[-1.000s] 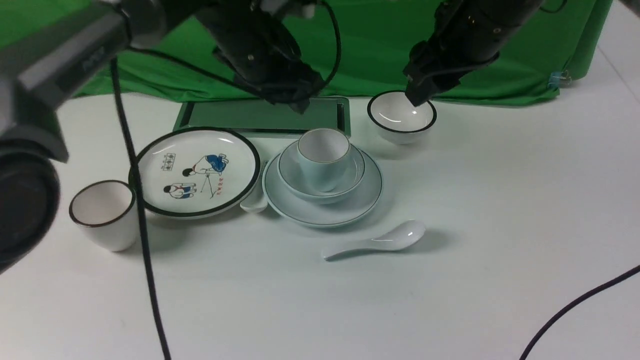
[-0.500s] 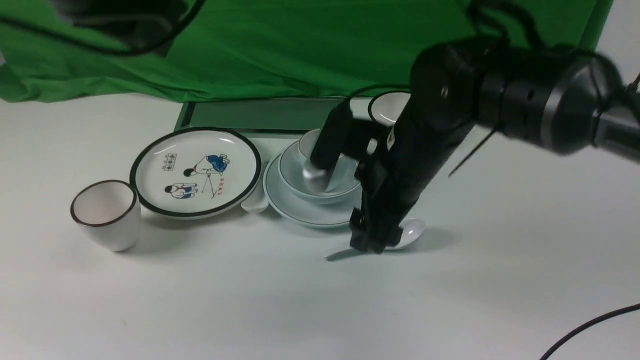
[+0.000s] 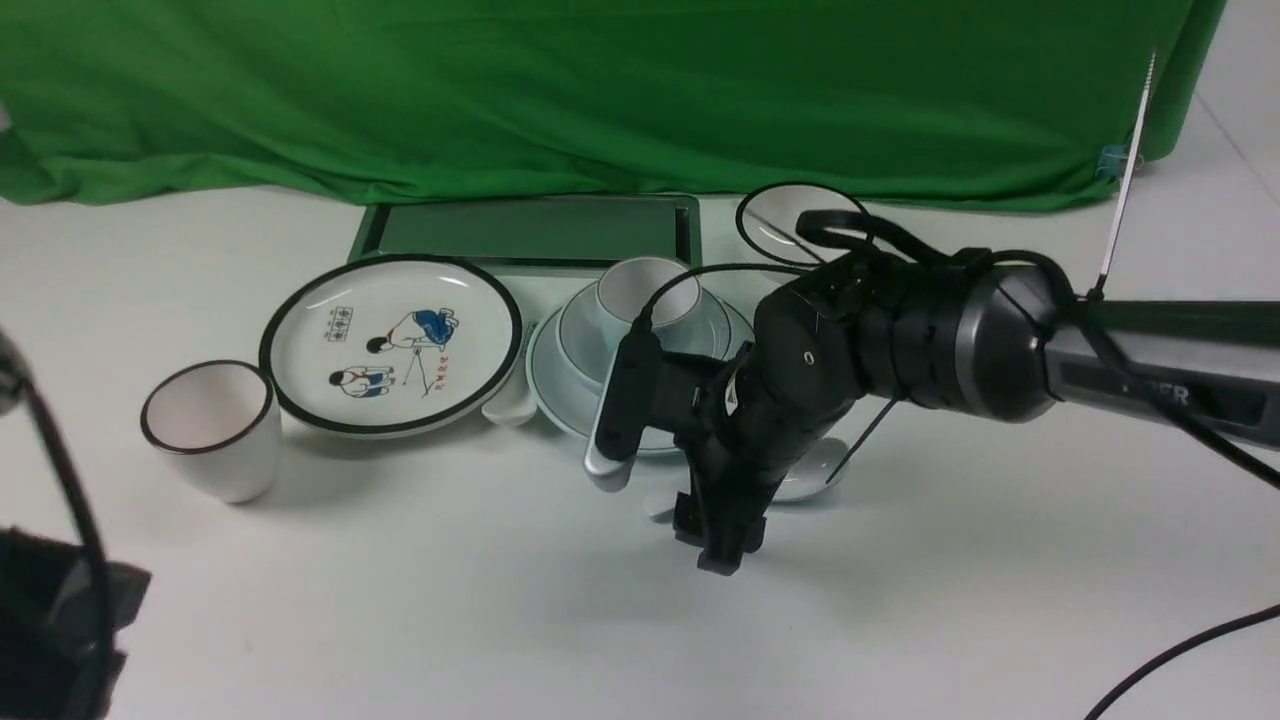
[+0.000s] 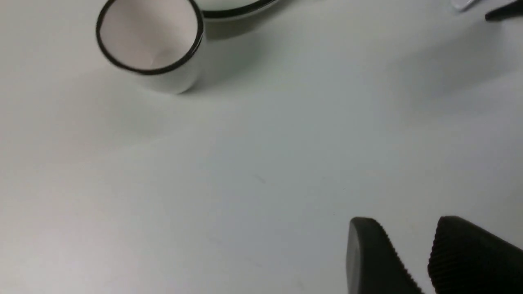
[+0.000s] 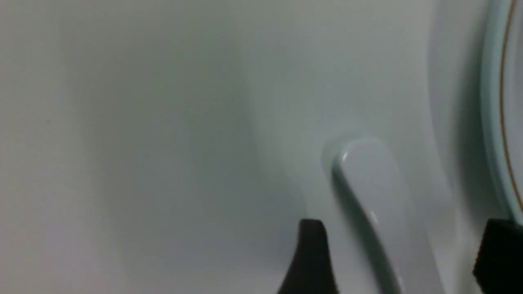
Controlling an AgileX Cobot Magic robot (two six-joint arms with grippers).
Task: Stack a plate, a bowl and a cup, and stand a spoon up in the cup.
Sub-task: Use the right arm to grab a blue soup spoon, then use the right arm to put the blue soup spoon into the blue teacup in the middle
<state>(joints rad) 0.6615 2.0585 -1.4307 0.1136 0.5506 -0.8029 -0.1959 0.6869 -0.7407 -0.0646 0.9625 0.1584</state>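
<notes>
Right tool (image 5: 402, 261), spread, straddles spoon (image 5: 367, 175) lying crosswise, handle leftward.

Soft even light — blurry wrist views

The right arm (image 3: 1000, 330) reaches in from the right with its wrist bent steeply down. The right tool (image 3: 715, 540) hangs low, fingers (image 5: 310, 253) spread wide. The left arm (image 3: 50, 620) sits at the near left edge (mostly out of frame). The left tool (image 4: 408, 223) shows fingers close together with a slim gap at the tips.
</notes>
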